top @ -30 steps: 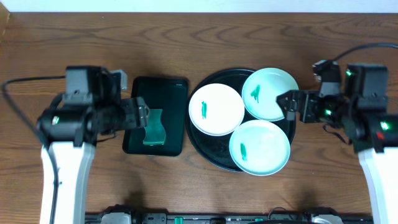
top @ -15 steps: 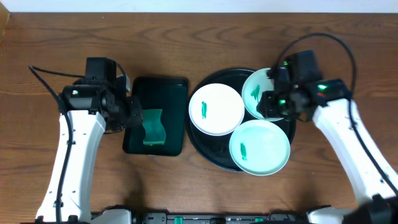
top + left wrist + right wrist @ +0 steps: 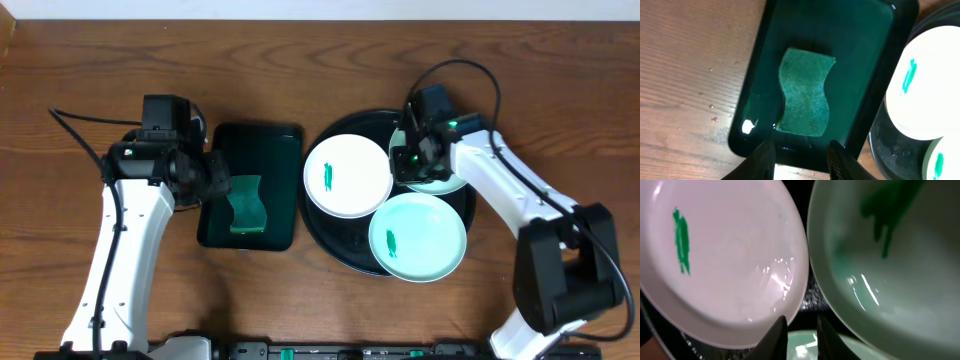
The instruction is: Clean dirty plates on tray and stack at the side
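A rectangular dark green tray (image 3: 752, 100) lies on the wooden table (image 3: 690, 75), with a wavy-edged green sponge (image 3: 805, 92) flat inside it. The left hand (image 3: 801, 159) hangs over the tray's near rim, fingers partly apart with nothing between them. To the right, a white plate (image 3: 930, 85) with a green smear sits on the black tray (image 3: 890, 150), and a second plate (image 3: 942, 160) shows at the corner.

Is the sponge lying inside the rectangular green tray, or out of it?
Inside. The sponge lies flat on the floor of the green tray, its rim around it.
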Robot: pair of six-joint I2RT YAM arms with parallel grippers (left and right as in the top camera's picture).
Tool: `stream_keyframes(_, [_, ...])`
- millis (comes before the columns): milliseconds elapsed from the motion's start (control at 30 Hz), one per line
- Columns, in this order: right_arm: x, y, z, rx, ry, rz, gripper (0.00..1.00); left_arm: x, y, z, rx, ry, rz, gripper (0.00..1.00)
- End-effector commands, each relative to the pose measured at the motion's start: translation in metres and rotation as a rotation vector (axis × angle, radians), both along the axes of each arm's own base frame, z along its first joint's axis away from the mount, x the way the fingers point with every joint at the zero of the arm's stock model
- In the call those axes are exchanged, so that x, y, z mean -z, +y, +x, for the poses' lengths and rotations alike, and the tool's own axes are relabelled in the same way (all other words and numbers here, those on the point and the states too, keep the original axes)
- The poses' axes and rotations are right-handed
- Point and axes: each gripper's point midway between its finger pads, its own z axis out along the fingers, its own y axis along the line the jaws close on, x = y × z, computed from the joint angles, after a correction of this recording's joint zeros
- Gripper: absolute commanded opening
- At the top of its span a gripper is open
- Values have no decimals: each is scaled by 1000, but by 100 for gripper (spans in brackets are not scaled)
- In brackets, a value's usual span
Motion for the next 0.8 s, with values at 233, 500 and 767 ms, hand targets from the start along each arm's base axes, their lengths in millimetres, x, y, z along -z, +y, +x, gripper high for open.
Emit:
stream_keyframes(233, [9,11,8,25,-9,7,16,3,-3,-1,26,2,49,36])
stream_keyframes(500, [25,16,5,34,-10,14,17,3,-3,-1,26,2,49,36])
stream_keyframes(767, [31,15,4,35,-4,2,15,3,-3,-1,26,2,49,36])
